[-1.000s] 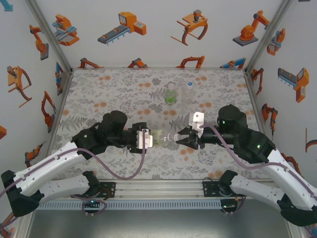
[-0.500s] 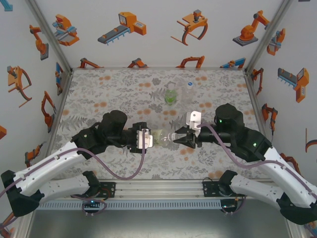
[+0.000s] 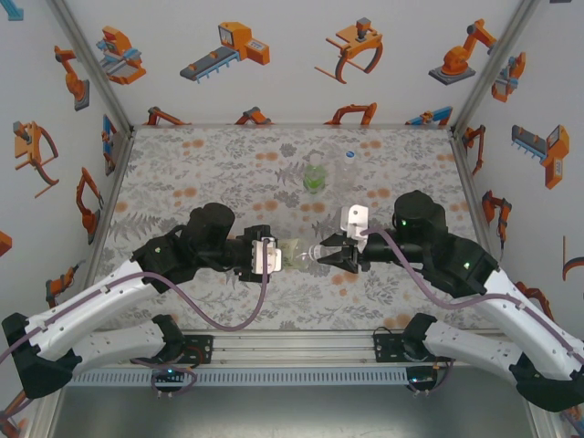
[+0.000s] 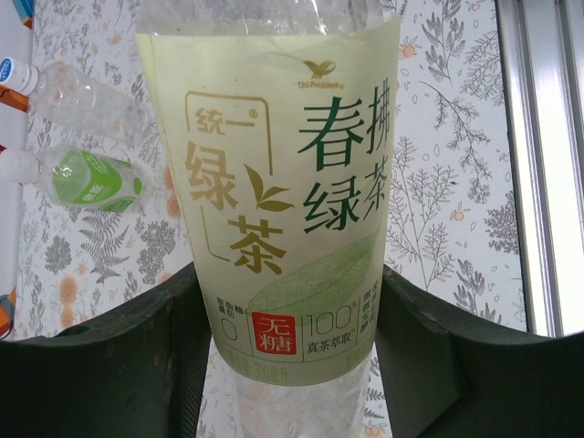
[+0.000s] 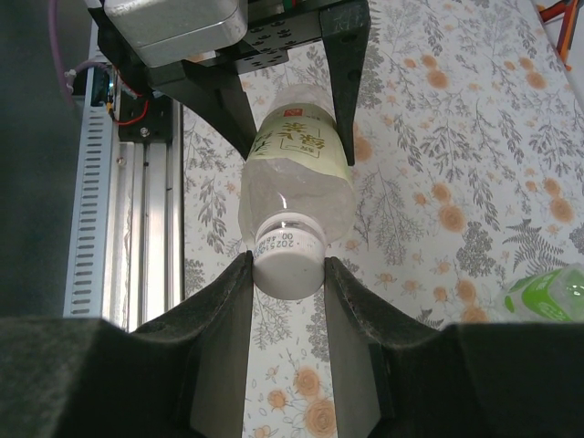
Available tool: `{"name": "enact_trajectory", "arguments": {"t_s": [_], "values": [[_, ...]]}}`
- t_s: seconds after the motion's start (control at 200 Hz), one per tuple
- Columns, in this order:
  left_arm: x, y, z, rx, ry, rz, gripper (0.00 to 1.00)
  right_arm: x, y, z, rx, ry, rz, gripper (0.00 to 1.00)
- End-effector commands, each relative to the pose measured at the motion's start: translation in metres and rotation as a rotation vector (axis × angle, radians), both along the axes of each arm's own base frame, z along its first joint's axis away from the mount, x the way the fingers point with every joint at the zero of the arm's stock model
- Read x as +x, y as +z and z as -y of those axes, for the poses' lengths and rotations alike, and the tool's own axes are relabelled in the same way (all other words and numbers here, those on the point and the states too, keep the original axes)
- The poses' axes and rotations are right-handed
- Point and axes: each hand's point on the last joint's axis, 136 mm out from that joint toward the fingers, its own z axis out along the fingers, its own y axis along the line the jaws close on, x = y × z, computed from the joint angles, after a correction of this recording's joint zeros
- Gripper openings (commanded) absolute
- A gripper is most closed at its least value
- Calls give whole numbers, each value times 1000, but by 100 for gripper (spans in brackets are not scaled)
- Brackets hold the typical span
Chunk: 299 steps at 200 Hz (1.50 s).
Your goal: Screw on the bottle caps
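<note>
Clear plastic bottle (image 5: 294, 196), pale yellow label (image 4: 265, 137), held tilted, cap end higher, above the floral tabletop (image 3: 201, 173), between the two hands.

Label print: "Uni-President" under a small gold emblem; large green characters 春拂绿茶; gold 统一 绿茶 in a frame; red square reading 无糖; "100%" beside smaller characters too fine to read.

Left hand (image 3: 285, 254): clamped on the labelled body, one finger at each side.

Right hand (image 5: 289, 274): pinching the white cap (image 5: 289, 258), which sits on the bottle's neck. Dark digits beginning "202" run round the cap's side; the rest is unreadable.

Green-label bottle (image 3: 315, 178) and unlabelled bottle (image 3: 348, 169), blue cap (image 3: 349, 153) on top: side by side at the far middle of the tabletop, well apart from the hands.
</note>
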Motion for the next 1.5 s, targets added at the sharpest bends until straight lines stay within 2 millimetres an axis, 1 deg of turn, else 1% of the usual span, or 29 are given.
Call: {"name": "enact_trajectory", "arguments": {"t_s": [0.0,0.28,0.386,0.546,0.761,1.001,1.212,1.492], "values": [[-4,17,4,-43,-32,17,0,-3,0,-5,6,25,0,0],[-8,17,5,-49,-48,-4,0,-5,-7,-7,-29,32,25,0],[-9,14,7,-39,-51,-22,0,-6,-7,-7,-43,42,49,0],[-11,9,6,-5,-59,-49,0,-12,-11,-7,-79,72,88,0],[-18,11,8,-13,-96,-66,0,-19,-14,-8,-103,114,126,0],[-22,9,10,-3,-120,-118,0,-29,-16,-10,-114,165,186,0],[-27,11,12,-9,-146,-196,0,-33,-21,-10,-152,180,232,0],[-35,24,10,-59,-196,-299,0,-37,-31,-9,-186,187,263,0]]}}
